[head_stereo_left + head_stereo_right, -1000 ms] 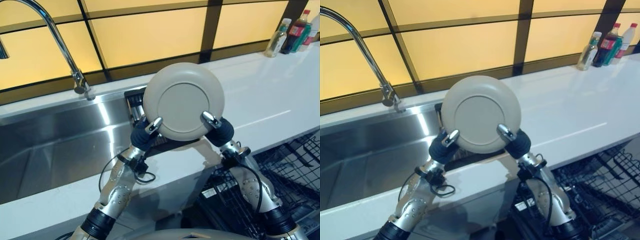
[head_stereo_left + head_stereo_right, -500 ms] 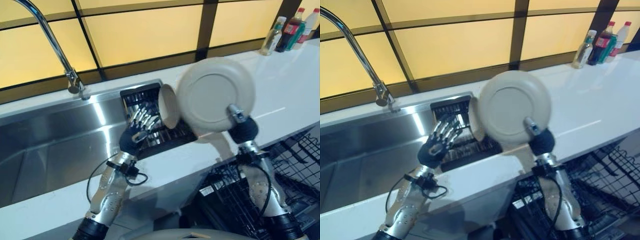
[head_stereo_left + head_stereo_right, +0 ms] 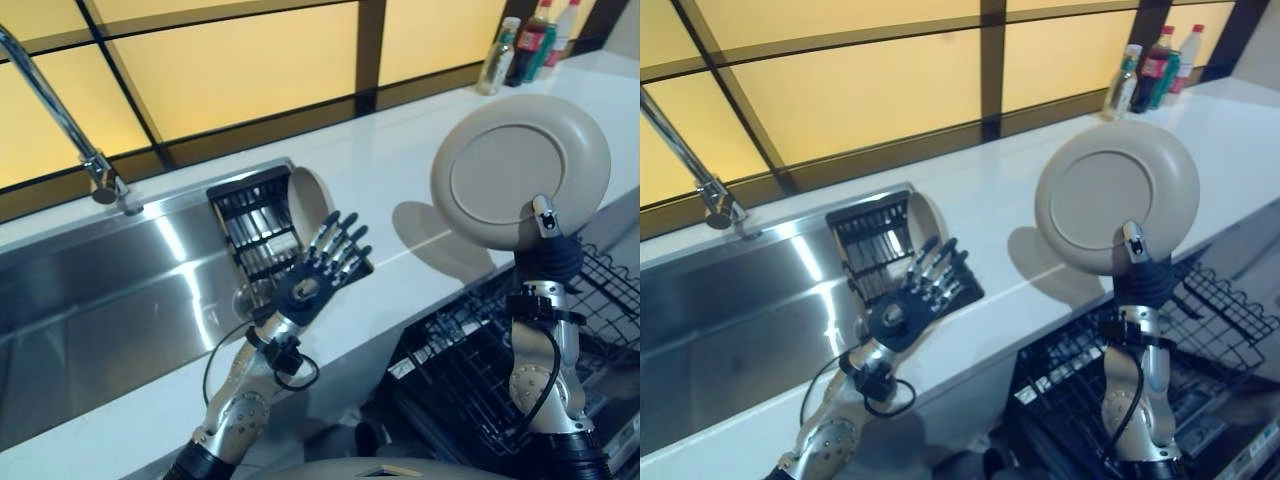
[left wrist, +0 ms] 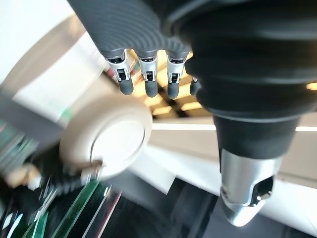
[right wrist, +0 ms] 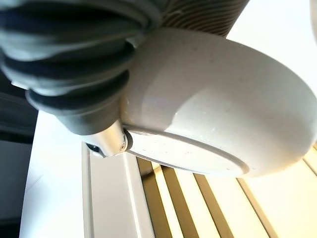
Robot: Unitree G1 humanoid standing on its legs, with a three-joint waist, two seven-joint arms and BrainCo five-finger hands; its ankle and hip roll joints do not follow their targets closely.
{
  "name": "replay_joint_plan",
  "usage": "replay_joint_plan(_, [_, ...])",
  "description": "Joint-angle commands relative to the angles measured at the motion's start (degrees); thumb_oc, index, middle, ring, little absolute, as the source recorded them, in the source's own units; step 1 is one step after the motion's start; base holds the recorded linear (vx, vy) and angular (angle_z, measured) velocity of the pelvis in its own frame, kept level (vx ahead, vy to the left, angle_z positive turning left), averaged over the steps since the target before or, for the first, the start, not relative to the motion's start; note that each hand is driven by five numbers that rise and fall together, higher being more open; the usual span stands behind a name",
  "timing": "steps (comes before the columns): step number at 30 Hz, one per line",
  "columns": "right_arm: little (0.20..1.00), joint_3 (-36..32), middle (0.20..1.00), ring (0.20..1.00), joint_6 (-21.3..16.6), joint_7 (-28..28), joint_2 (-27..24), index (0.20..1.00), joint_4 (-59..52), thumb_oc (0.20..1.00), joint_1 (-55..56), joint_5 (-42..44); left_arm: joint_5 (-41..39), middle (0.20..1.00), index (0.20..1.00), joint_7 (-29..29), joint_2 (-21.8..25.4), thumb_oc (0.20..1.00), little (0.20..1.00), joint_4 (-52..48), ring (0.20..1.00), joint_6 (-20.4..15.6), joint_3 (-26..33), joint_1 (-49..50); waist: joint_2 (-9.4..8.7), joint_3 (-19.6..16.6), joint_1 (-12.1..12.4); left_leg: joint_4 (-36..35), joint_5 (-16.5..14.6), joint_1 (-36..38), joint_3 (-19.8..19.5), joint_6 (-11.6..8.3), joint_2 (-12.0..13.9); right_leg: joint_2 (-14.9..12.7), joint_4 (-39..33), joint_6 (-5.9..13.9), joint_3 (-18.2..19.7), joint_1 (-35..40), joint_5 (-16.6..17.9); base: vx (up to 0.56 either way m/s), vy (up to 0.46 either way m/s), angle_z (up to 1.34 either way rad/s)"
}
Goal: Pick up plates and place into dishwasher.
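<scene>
A beige round plate (image 3: 520,170) stands upright in the air above the counter's right end, its underside facing me. My right hand (image 3: 548,260) is shut on its lower rim, thumb on the near face; the right wrist view shows the plate (image 5: 213,114) pressed against the thumb (image 5: 106,141). My left hand (image 3: 320,275) hovers open over the counter's front edge, fingers spread and straight, holding nothing. A second beige plate (image 3: 310,200) stands on edge in the black drying rack (image 3: 250,225). The black wire dishwasher rack (image 3: 470,370) lies below the held plate.
A steel sink (image 3: 100,300) with a tall curved faucet (image 3: 60,110) fills the left. The white countertop (image 3: 400,160) runs to the right, with several bottles (image 3: 525,40) at its far corner by the yellow-panelled wall.
Both hands held the plate over the sink rack; the left hand let go, opened and stayed near the rack. The right hand alone carried the plate rightward over the dishwasher. The camera turned right.
</scene>
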Motion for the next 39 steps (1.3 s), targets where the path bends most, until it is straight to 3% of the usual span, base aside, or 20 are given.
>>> replay_joint_plan(1, [0.2,-3.83,0.2,0.2,-2.41,-7.73,-0.44,0.2,0.64,0.2,-0.71,-12.43,-3.25,1.0,1.0,-4.28,0.76,1.0,1.0,-3.43,1.0,0.3,-2.68,-2.94,-1.04,-0.65,-2.31,4.86,-5.64,-3.43,-0.47,2.78,0.27,-5.02,6.17,7.93,3.84,-1.54,-5.51,0.0,0.045,-0.27])
replay_joint_plan(5, [0.2,-5.71,0.2,0.2,0.11,-8.67,-3.03,0.2,3.0,0.2,0.33,-16.69,-0.71,1.0,1.0,-3.47,2.49,1.0,1.0,-2.6,1.0,-0.29,-4.65,-4.11,-0.69,0.26,-4.47,6.6,-6.99,-3.16,1.15,3.68,-0.46,-5.45,7.58,8.6,5.76,-2.61,-5.33,0.0,0.051,-0.29])
replay_joint_plan(11, [0.2,-7.19,0.2,0.2,-0.57,-9.56,-2.48,0.2,3.96,0.2,0.62,-15.56,-3.54,1.0,1.0,-6.37,2.32,1.0,1.0,-1.13,1.0,3.78,-6.07,-4.09,-0.73,1.0,-5.92,8.32,-8.52,-3.18,2.89,4.46,-1.01,-5.73,8.63,9.23,7.11,-4.39,-4.53,-0.02,0.018,-0.21])
replay_joint_plan(15, [0.2,-7.04,0.2,0.2,-1.3,-10.39,-1.08,0.2,5.32,0.2,-0.22,-16.28,-7.25,1.0,1.0,-11.48,0.27,1.0,1.0,0.09,1.0,7.46,-8.43,-4.74,-0.78,1.2,-6.71,9.16,-9.56,-3.1,3.86,4.91,-1.15,-5.78,9.26,9.55,7.8,-5.45,-4.07,-0.01,0.001,-0.03])
replay_joint_plan(18, [0.2,-6.7,0.2,0.2,-0.76,-9.84,-0.94,0.2,7.27,0.2,-1.17,-18.92,-4.66,1.0,1.0,-11.34,-0.6,1.0,1.0,2.1,1.0,7.72,-10.59,-5.92,-0.83,1.27,-7.43,9.44,-10.08,-2.9,4.36,5.07,-1.19,-5.77,9.9,9.83,8.15,-6.14,-3.84,0.01,0.002,-0.08])
replay_joint_plan(20, [0.2,-6.04,0.2,0.2,3.09,-5.94,-2.64,0.2,8.14,0.2,-1.47,-20.04,2.82,1.0,1.0,-8.59,0.73,1.0,1.0,3.6,1.0,6.67,-12.03,-6.4,-0.68,1.49,-8.13,9.5,-10.42,-2.55,4.56,5.22,-1.18,-5.82,10.6,10.07,8.08,-6.57,-3.75,0.01,0.001,-0.09])
replay_joint_plan(22, [0.2,-5.46,0.2,0.2,4.87,-4.22,-4.05,0.2,8.39,0.2,-0.76,-20.76,1.48,1.0,1.0,-10.08,1.41,1.0,1.0,5.83,1.0,8.82,-12.03,-5.36,-0.8,1.55,-8.37,9.77,-10.63,-2.61,4.87,5.51,-1.31,-5.98,11.14,10.22,7.98,-7.18,-3.38,0.0,-0.002,-0.06])
replay_joint_plan(24, [0.2,-5.49,0.2,0.2,5.04,-2.64,-5.25,0.2,9.85,0.2,-0.27,-20.21,2.09,1.0,1.0,-11.92,1.18,1.0,1.0,8.83,1.0,10.69,-11.11,-4.39,-0.98,1.65,-8.6,10.48,-11.21,-2.63,5.24,5.92,-1.44,-6.06,11.44,10.18,8.01,-7.54,-3.32,0.0,-0.003,-0.04])
replay_joint_plan(30, [0.2,-6.96,0.2,0.2,5.31,1.44,-6.49,0.2,12.96,0.2,-0.22,-18.77,3.18,1.0,1.0,-13.63,1.16,1.0,1.0,14.9,1.0,11.65,-11.76,-2.38,-1.34,2.28,-9.19,12.41,-12.47,-3.01,6.22,6.55,-1.51,-6.05,12.83,10.34,8.03,-8.85,-2.46,0.0,-0.011,0.0])
replay_joint_plan(34, [0.2,-7.04,0.2,0.2,9.31,5.61,-7.88,0.2,14.56,0.2,0.38,-20.99,5.37,1.0,1.0,-13.91,1.54,1.0,1.0,18.58,1.0,11.56,-10.51,-0.82,-1.61,2.39,-9.29,13.72,-13.15,-3.34,6.57,6.66,-1.48,-6.17,13.24,10.31,7.87,-9.56,-1.87,0.01,-0.016,-0.07])
replay_joint_plan(39, [0.2,-6.99,0.2,0.2,11.87,5.93,-10.97,0.2,17.4,0.2,1.45,-23.97,6.3,1.0,1.0,-17.49,2.7,1.0,1.0,21.28,1.0,13.64,-7.06,1.51,-2.03,2.44,-8.75,14.52,-13.41,-3.39,6.65,6.84,-1.43,-6.26,13.41,10.21,7.2,-9.84,-1.35,0.01,-0.005,-0.03])
